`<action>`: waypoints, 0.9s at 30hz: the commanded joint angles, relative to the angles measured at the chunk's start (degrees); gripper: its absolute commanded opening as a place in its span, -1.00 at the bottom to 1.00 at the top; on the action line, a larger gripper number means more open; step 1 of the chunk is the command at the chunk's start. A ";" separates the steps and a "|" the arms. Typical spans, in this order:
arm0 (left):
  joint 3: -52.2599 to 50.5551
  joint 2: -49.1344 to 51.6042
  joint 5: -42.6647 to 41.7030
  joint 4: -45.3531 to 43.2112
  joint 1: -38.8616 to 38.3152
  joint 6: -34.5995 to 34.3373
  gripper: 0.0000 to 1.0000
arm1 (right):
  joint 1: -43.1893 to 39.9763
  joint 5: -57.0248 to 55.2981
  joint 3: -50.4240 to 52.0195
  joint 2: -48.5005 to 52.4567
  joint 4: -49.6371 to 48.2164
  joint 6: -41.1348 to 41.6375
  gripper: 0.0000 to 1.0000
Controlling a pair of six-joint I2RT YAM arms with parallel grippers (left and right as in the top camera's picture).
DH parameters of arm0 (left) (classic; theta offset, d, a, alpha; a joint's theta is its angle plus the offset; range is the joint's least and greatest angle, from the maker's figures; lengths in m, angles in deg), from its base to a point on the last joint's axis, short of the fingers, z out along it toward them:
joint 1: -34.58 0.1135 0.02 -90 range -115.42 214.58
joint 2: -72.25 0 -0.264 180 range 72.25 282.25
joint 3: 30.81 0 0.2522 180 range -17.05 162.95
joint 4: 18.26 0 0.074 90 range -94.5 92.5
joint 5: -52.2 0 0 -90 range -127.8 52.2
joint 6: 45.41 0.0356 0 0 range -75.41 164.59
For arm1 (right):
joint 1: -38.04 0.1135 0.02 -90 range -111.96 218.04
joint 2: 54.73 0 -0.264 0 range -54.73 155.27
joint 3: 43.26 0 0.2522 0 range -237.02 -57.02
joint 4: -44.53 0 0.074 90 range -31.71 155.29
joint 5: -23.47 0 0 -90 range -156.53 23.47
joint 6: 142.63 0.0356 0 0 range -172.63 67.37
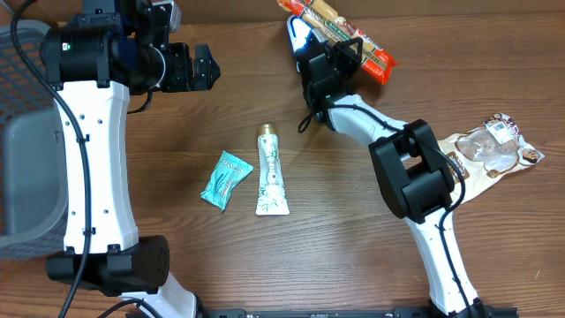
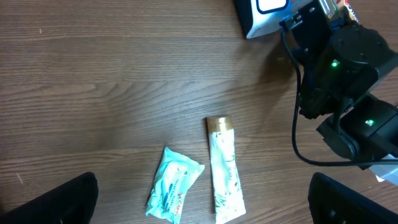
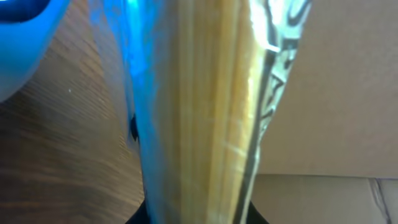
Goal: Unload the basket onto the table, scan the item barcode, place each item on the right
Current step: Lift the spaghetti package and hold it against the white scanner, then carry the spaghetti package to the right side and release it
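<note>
- Brown wooden tabletop [image 1: 177, 256] carries everything here
- Grey mesh basket [image 1: 22, 141] sits at its left edge
- Long orange-and-red packet of pale pasta sticks [image 1: 378, 58] is up at the far edge, pinched in the right claw [image 1: 346, 46] just beside the blue-and-white scanner [image 1: 298, 34]
- Blue light washes over the packet in the right wrist view
- Left claw [image 1: 210, 71] hangs spread wide, holding nothing
- White squeeze tube with a gold cap [image 1: 271, 172] lies mid-table
- Teal wipe packet [image 1: 225, 179] lies just left of the tube
</note>
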 commanded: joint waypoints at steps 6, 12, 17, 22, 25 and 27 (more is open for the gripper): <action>0.17 0.13 0.15 -0.04 -0.02 1.27 0.99 | 5.97 -1.44 -2.16 -20.87 20.33 15.37 -0.93; 0.17 0.13 0.13 -0.04 -0.02 1.27 0.99 | 6.27 22.69 -2.16 -34.49 51.17 41.38 -0.93; 0.17 0.13 0.15 -0.04 -0.02 1.27 0.99 | -2.93 57.75 -2.16 -43.23 65.48 52.11 -0.93; 0.17 0.13 0.13 -0.04 -0.02 1.27 0.99 | -17.33 79.49 -1.92 -44.76 71.38 53.99 -0.93; 0.17 0.13 0.13 -0.04 -0.02 1.27 0.99 | -24.79 79.91 0.20 -44.11 71.65 59.87 -0.93; 0.17 0.13 0.13 -0.04 -0.02 1.27 0.99 | -28.81 79.91 3.17 -43.82 70.12 63.80 -0.93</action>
